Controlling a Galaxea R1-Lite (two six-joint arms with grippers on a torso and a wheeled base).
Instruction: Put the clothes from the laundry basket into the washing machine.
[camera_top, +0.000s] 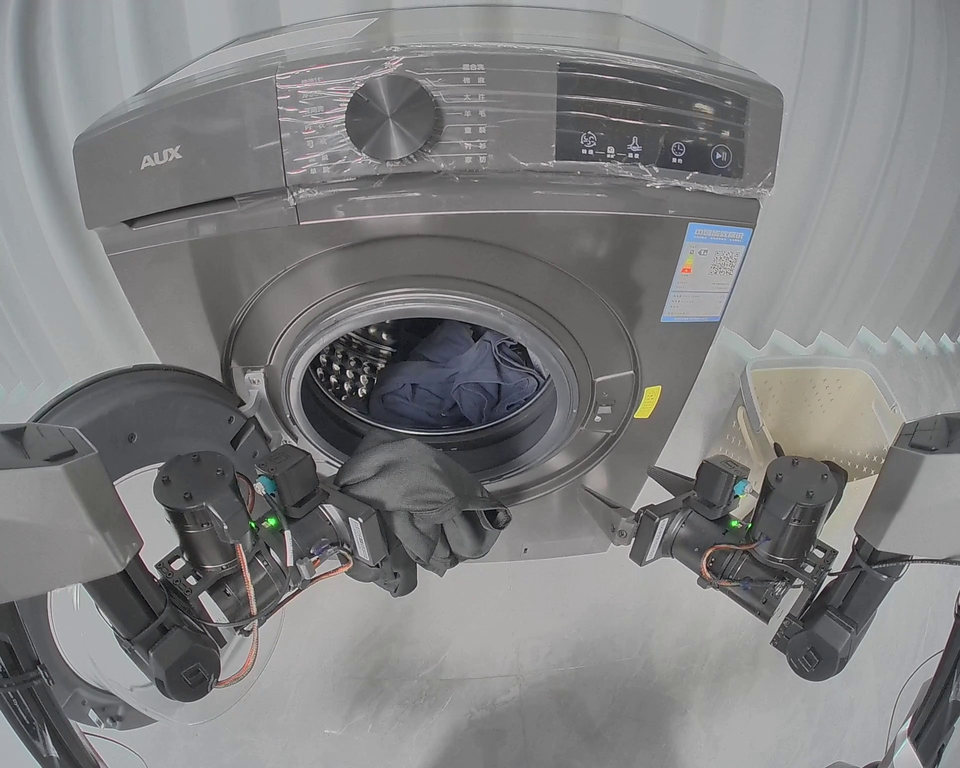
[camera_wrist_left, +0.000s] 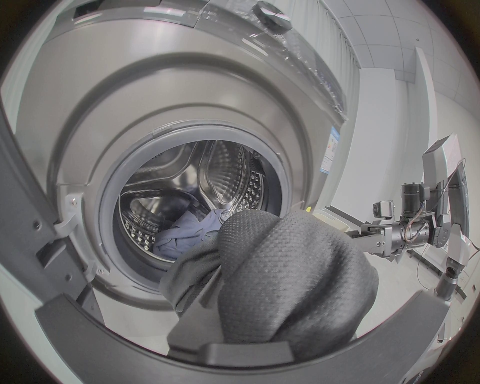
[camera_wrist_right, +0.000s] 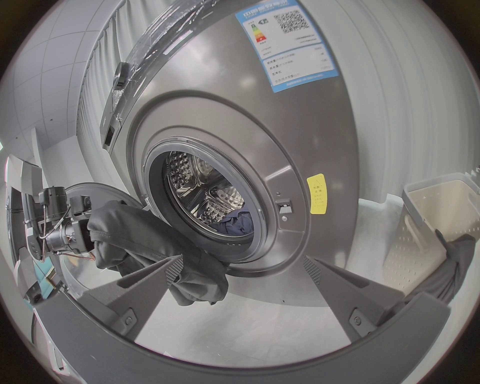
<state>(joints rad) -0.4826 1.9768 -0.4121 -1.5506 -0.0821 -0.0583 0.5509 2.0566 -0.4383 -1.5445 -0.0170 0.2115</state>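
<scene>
At the basket (camera_wrist_right: 436, 186) edge hangs cloth (camera_wrist_right: 452, 272); left pincer (camera_top: 375, 540) grips garment (camera_top: 425, 495), right pincer (camera_top: 618, 482) gapes.

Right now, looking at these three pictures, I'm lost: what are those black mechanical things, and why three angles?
It is a two-armed robot loading laundry. One picture comes from a camera on its head, looking down at a washing machine with its door swung open; the other two come from cameras on its wrists. The black things are its arms, ending in grippers. The left gripper is clamped on a dark grey garment draped at the lip of the opening; blue clothes already lie in the drum. The right gripper is open and empty. On the robot's right stands the laundry basket, with another dark cloth hanging over its rim.
</scene>
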